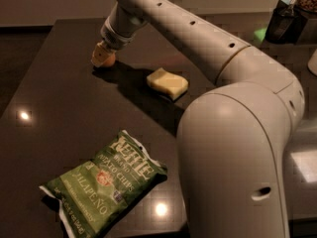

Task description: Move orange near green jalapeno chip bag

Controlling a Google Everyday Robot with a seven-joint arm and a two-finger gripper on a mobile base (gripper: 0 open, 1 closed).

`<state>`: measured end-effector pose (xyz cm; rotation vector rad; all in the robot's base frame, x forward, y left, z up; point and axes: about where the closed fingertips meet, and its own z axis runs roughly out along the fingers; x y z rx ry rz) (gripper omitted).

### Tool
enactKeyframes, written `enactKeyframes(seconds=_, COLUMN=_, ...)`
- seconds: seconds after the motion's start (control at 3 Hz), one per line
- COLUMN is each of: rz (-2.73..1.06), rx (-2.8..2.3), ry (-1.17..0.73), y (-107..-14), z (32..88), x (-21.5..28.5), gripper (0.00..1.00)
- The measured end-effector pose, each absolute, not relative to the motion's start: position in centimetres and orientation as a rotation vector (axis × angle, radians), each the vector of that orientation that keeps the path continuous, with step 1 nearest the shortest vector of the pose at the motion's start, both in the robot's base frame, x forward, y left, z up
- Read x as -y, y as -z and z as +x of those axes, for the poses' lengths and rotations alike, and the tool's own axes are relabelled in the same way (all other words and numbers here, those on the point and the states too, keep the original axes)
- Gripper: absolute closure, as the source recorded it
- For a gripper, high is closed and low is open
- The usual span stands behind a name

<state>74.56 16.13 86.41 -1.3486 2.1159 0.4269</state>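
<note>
The orange point(109, 60) sits on the dark table point(59, 93) at the far left, mostly hidden by my gripper point(101, 54), which is down on it from above at the end of the long white arm point(188, 29). Only the orange's right side shows. The green jalapeno chip bag point(106, 182) lies flat near the table's front edge, well apart from the orange and the gripper.
A pale yellow sponge point(167, 82) lies on the table between the orange and the arm's big white base point(237, 157). A dark container point(285, 21) stands at the back right. A white object point(313, 62) shows at the right edge.
</note>
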Motion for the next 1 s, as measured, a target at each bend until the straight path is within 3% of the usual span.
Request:
enactKeyframes(seconds=0.33, rz=-1.370, rx=-2.077, ry=-0.468, y=-87.3, z=73.6, x=-14.9, gripper=0.86)
enactKeyframes(seconds=0.67, rz=-1.429, rx=-2.034, ry=-0.494, y=-88.8, z=71.5, x=-12.7, gripper=1.00)
enactKeyframes(seconds=1.0, rz=-1.570, rx=-1.985, ry=-0.528, y=-89.8, z=68.0, x=-10.1, gripper=1.00)
